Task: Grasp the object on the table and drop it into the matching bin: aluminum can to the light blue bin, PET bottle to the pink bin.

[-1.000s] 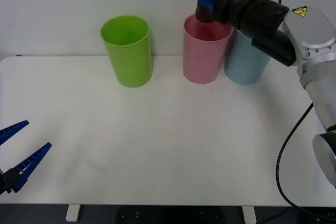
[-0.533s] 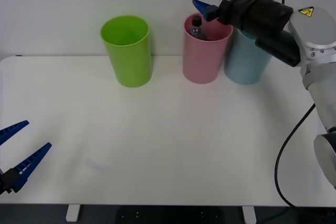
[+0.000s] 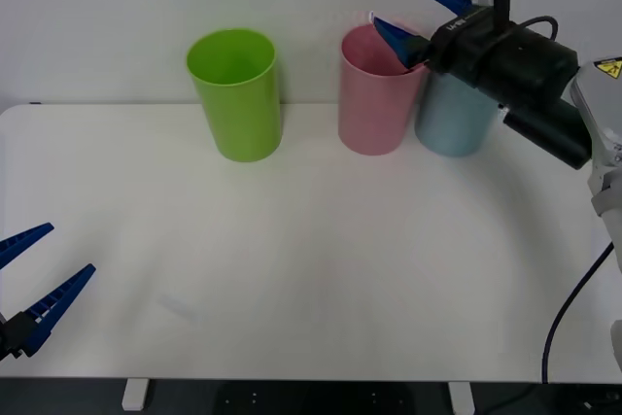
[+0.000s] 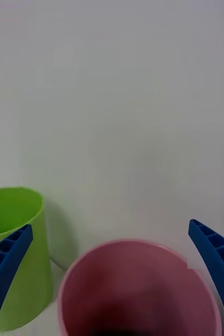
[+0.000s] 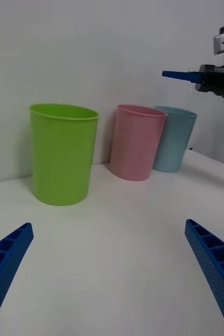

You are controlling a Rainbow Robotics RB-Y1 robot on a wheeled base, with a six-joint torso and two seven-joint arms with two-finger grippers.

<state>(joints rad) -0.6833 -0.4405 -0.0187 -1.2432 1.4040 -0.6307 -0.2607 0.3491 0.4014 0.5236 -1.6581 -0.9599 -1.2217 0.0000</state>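
Observation:
The pink bin (image 3: 374, 104) stands at the back of the white table (image 3: 321, 259), with the light blue bin (image 3: 452, 123) touching its right side. My right gripper (image 3: 402, 5) hovers open just above the pink bin's right rim, nothing between its fingers. In the right wrist view the pink bin (image 4: 138, 294) opens below the spread right gripper (image 4: 109, 226). The PET bottle is hidden. My left gripper (image 3: 70, 248) rests open at the table's near left edge. From the left wrist the pink bin (image 5: 135, 149) and light blue bin (image 5: 173, 139) stand far beyond the left gripper (image 5: 107, 226).
A lime green bin (image 3: 236, 94) stands left of the pink one, with a gap between them. A plain wall rises right behind the bins. The right arm's black forearm (image 3: 525, 75) reaches over the light blue bin.
One second ago my right gripper held the bottle over the pink bin. It opened, the bottle dropped in, and the gripper has drawn back to the right.

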